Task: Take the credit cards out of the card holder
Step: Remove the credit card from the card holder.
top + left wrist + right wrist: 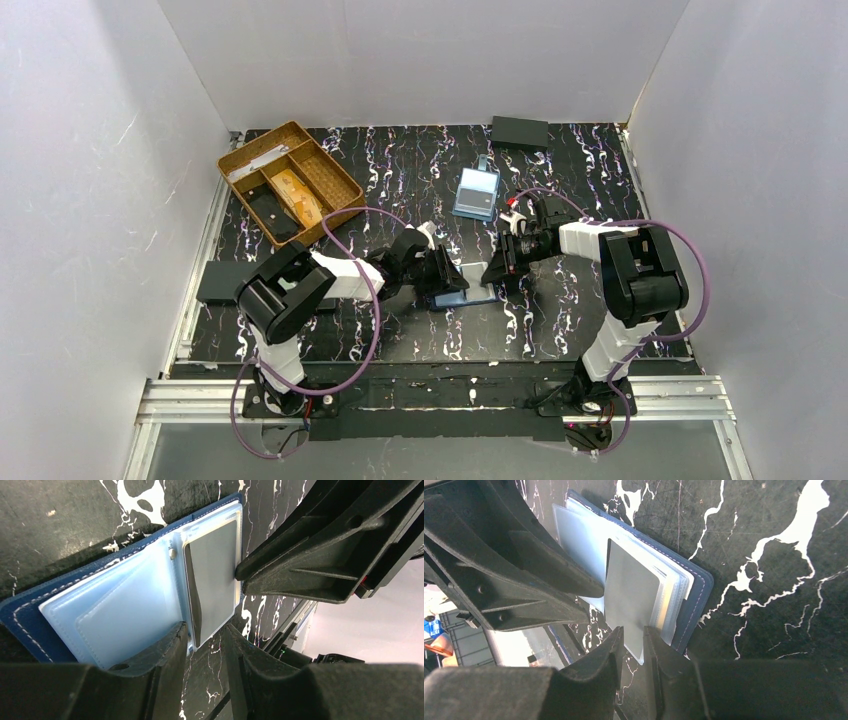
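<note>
Black marbled tabletop (400, 160) carries the card holder (125, 605), lying open at centre frame in the top view, between the arms. One pale card (629, 595) sticks out of its sleeve, and your right gripper (633, 637) is part open at that card's lower edge. Your left gripper (205, 632) straddles the sleeve edge, jaws slightly apart. If it isn't pinning the holder, your pull may drag everything along, or the thin card may slip. Both grippers sit very close and could collide. A clear case (476, 192) lies beyond.
</note>
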Motion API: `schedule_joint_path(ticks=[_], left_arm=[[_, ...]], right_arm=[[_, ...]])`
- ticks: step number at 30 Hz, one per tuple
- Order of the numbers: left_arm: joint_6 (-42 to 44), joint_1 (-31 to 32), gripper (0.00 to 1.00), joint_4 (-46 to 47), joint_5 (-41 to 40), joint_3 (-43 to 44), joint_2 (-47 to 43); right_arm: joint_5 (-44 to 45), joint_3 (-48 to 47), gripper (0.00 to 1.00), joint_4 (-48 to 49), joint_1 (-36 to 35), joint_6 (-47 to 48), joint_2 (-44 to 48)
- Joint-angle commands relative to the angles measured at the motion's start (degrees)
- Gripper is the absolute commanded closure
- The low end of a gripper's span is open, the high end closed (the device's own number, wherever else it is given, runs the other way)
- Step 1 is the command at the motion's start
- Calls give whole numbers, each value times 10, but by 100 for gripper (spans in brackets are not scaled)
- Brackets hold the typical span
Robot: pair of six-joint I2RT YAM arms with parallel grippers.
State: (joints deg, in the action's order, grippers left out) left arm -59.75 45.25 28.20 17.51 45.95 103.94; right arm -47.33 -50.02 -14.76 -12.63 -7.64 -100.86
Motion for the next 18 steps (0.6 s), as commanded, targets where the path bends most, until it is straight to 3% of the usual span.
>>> schedule_joint_path(ticks=[1, 18], left_arm=[[-8, -7, 70, 7, -15, 10, 17], [-18, -9, 77, 19, 8, 29, 59]], right_arm=[[24, 1, 70, -2, 7, 4, -15], [-20, -6, 77, 0, 12, -4, -30]])
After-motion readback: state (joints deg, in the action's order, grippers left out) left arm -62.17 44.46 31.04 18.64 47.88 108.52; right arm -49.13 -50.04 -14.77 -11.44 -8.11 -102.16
